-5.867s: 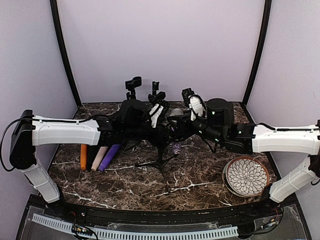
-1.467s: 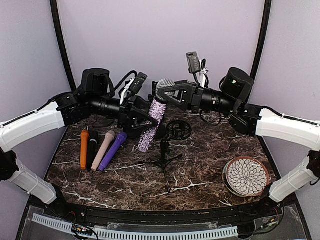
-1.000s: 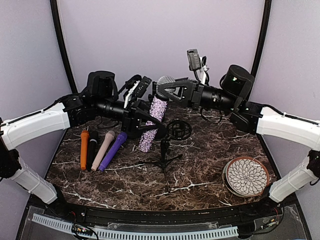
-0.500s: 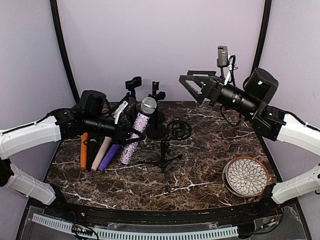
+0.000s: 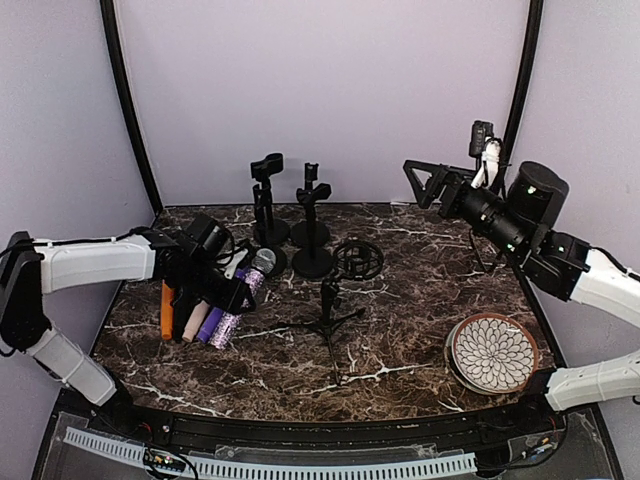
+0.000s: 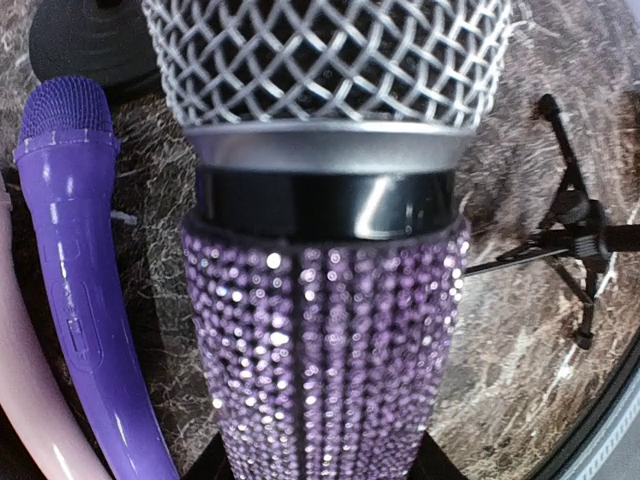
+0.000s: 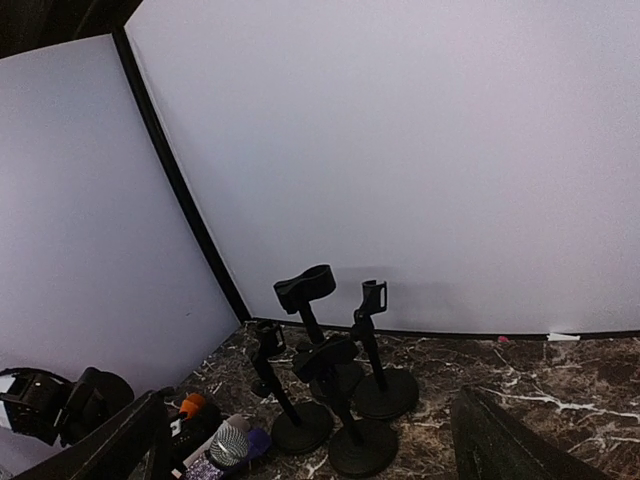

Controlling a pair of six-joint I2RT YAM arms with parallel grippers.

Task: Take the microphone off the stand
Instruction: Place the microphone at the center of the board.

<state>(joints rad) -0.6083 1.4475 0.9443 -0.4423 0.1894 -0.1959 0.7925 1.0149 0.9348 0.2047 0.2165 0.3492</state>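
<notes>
Two arms sit in very different poses. On the left, the arm stretches low across the dark marble table (image 5: 400, 310), forearm almost level, and the left gripper (image 5: 232, 296) is clamped partway closed around the handle of the glittery purple rhinestone microphone with a silver mesh head (image 5: 243, 295). That microphone lies tilted, head toward the back right and tail toward the near left, just beside the row of plain microphones: an orange one (image 5: 166, 310), a pale pink one (image 5: 196, 322) and a smooth purple one (image 5: 211, 323). Whether its tail touches the marble I cannot tell. It is well apart from the black tripod stand with a round ring holder (image 5: 330, 305) at the middle of the table.

On the right, the arm is lifted high over the back right corner, and the right gripper (image 5: 423, 181) has its jaws spread wide, holding nothing.

Only the left wrist view gives the mesh weave, the black collar and the rhinestone rows up close, with the smooth purple microphone just to the left. From the right wrist, spread fingers (image 7: 125, 445) frame four black round-based clip stands (image 7: 340, 390) from the side. Only the overhead camera shows the round floral-patterned plate (image 5: 492, 352) near the right arm's base
</notes>
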